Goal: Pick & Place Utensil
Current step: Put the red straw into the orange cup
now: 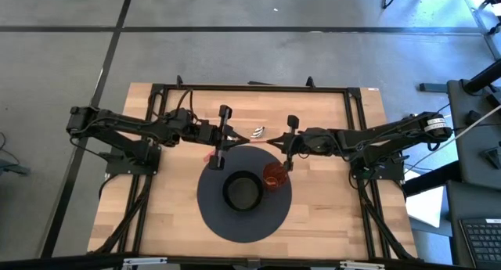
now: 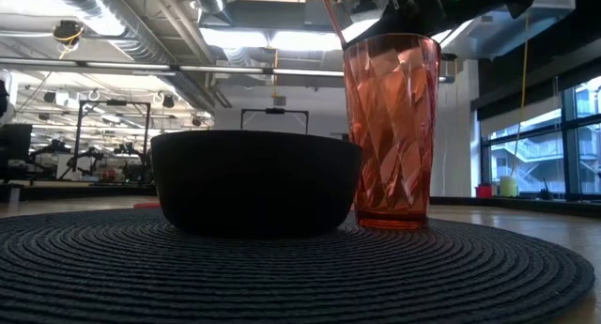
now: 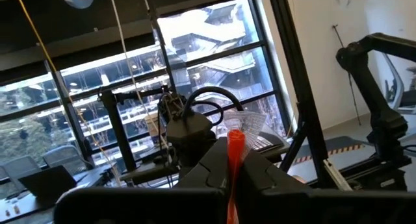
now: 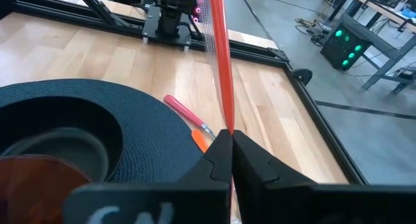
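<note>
Red plastic marks the utensil (image 3: 234, 165), a rounded handle standing upright between the dark fingers of the left pincer (image 1: 221, 141), which is clenched on it at 11 o'clock of the black bowl (image 1: 243, 192). A thin red rod (image 4: 221, 68) is grasped by the right pincer (image 1: 288, 149), at 1 o'clock of the bowl; in the low view it slants down towards the mouth of the faceted red cup (image 2: 392, 127). The cup stands at 3 o'clock of the bowl, just beside it, both on the round dark woven mat (image 1: 215, 215). Another red-handled piece (image 4: 185, 112) lies against the mat's rim. Small metal pieces (image 1: 259, 132) rest on the wooden desk (image 1: 344, 215) at 12 o'clock of the mat.
</note>
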Motion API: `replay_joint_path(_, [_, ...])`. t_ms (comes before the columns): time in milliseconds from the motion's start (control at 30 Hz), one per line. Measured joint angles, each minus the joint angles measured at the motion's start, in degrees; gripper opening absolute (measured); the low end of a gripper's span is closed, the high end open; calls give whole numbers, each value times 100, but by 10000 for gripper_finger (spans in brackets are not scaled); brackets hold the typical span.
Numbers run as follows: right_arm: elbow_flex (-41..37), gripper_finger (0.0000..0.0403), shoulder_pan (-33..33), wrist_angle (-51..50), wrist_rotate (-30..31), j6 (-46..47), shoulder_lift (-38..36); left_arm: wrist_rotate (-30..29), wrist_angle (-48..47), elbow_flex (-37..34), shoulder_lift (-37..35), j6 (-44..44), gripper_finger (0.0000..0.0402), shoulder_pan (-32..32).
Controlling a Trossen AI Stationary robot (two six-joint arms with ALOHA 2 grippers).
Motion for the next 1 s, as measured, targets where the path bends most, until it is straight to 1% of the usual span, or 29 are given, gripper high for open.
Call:
replay_joint_path(133, [0,26,0,2,2,2,0,-4,-2,0,0,0,2,0])
replay_joint_path(233, [0,55,0,15,0,10,-1,-10,-23,0,0,1,2,-4])
replay_joint_path(400, [0,125,2,-90,59,57,-7,-68,-29,0,-3,139,2,-56])
replay_joint_path(500, [0,175,4,-300,347,199,-7,-231,-88,12,-92,247,2,-108])
replay_joint_path(600, [0,222,4,-505,631,307,-7,-275,-422,52,-249,298,2,-114])
replay_joint_path(700, [0,259,6,-581,785,349,-54,-389,-590,66,-325,304,2,-122])
replay_joint_path(833, [2,288,91,-562,802,369,-287,-464,-729,66,-345,389,2,-158])
replay_joint_path(933, [160,293,165,-364,795,337,-475,-548,-826,66,-345,495,2,-184])
replay_joint_path(1000, [404,294,184,-148,608,304,-511,-553,-826,66,-345,516,2,-186])
